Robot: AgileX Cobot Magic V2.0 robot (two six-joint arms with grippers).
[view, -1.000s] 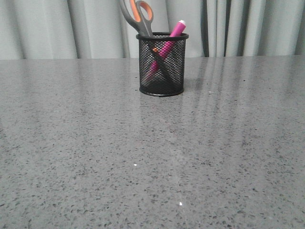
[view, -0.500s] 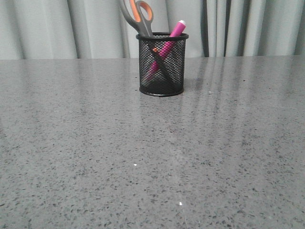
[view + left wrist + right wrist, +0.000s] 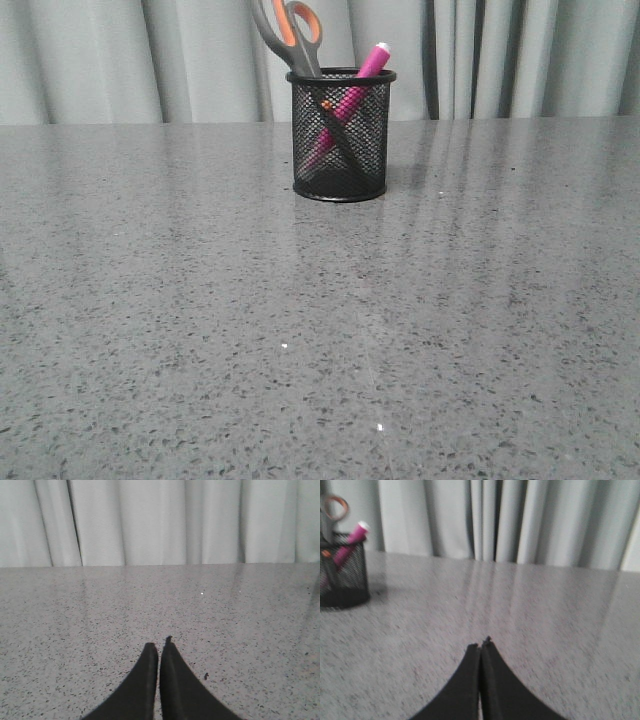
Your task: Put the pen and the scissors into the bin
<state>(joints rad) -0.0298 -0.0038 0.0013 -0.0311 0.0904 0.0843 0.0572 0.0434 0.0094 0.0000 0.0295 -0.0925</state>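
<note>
Black bin (image 3: 340,135) holding pen (image 3: 347,100) and scissors (image 3: 290,35) seemingly far from both jaws

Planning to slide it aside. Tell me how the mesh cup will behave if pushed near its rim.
The bin is probably light, being open wire mesh. It may tip rather than slide, since the scissors stand well above its rim and lean left. The pen leans loosely right and would likely shift.

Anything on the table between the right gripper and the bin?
Nothing: in the right wrist view only bare table lies between the right gripper and the bin.
</note>
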